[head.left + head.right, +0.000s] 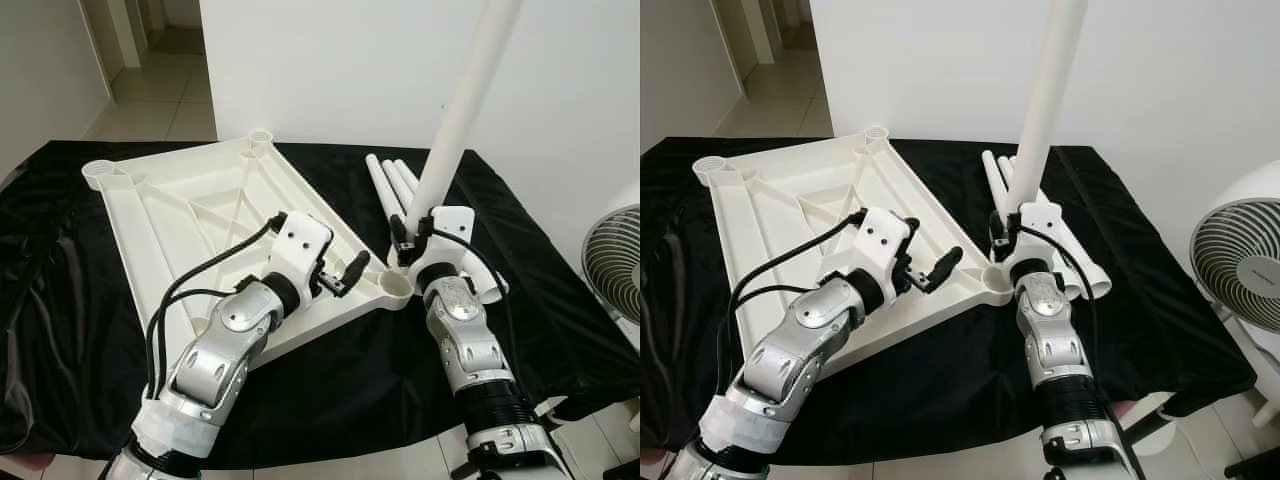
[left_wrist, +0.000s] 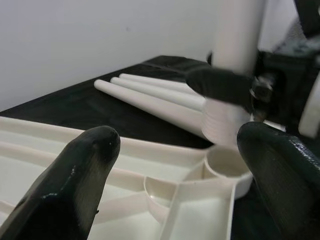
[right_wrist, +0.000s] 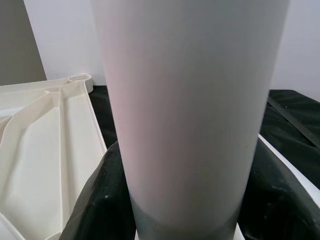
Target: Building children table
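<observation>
The white table top (image 1: 180,215) lies upside down on a black cloth. My right gripper (image 1: 412,235) is shut on a white table leg (image 1: 455,120) and holds it upright, tilted slightly. The leg's threaded lower end (image 2: 225,117) hangs just above the corner socket (image 1: 397,284) nearest me on the right. In the right wrist view the leg (image 3: 185,110) stands between the black fingers (image 3: 100,200). My left gripper (image 1: 345,272) is open over the table top's rim, just left of that socket, with nothing between its fingers (image 2: 80,175).
Three more white legs (image 1: 390,185) lie side by side on the cloth behind the right gripper. A white fan (image 1: 615,260) stands off the table's right edge. A white wall rises behind the table, and a hallway opens at the far left.
</observation>
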### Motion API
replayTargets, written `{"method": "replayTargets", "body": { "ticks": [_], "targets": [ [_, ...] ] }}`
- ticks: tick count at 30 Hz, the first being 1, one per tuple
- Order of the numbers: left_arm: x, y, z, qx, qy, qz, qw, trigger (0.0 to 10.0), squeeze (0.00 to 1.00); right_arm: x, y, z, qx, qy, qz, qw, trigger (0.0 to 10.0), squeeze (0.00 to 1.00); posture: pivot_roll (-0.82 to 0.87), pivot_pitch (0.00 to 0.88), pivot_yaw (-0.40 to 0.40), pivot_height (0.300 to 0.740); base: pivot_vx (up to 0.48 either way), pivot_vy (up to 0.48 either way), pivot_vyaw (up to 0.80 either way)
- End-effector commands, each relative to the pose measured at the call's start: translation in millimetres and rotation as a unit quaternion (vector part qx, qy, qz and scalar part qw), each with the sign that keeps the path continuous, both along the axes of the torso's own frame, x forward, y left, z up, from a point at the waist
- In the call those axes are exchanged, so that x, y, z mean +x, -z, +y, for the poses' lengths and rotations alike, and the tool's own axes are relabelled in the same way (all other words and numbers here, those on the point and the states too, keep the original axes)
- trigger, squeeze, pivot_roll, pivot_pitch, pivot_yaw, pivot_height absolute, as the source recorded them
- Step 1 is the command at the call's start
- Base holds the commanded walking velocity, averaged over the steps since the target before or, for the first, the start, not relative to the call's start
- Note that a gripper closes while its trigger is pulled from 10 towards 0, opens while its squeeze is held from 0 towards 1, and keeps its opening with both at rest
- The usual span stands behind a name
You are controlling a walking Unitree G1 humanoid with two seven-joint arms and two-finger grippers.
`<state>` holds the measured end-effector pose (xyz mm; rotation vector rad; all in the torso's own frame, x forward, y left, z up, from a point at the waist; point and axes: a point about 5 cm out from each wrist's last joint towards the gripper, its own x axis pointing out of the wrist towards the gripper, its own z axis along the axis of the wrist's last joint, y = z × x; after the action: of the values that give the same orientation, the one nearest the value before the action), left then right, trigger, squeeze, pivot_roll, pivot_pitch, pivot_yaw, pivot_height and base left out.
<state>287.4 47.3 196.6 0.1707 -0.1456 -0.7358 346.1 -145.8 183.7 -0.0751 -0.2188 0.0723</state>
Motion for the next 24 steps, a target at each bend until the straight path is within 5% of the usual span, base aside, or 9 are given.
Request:
{"method": "replayTargets", "body": {
  "ticks": [1,8,24],
  "targets": [
    [-4.3,10.1,-6.1,0.019,0.044,0.015,0.999,10.0,0.00,-1.1,-1.1,-2.5,0.003,0.001,0.000,1.000,10.0,0.00,0.02,0.045,-0.027,0.740,0.000,0.000,0.00],
    [-8.4,48.2,-18.1,0.104,0.071,0.073,0.989,10.0,0.00,-1.8,-2.8,-5.0,0.000,0.001,0.001,1.000,10.0,0.00,0.02,0.045,-0.021,0.740,0.000,0.000,0.00],
    [12.2,76.8,-9.3,0.165,-0.006,0.138,0.977,10.0,0.00,-3.9,-5.2,-8.2,-0.002,0.010,-0.001,1.000,10.0,0.00,0.01,0.045,-0.009,0.740,0.000,0.000,0.00]
  ]
}}
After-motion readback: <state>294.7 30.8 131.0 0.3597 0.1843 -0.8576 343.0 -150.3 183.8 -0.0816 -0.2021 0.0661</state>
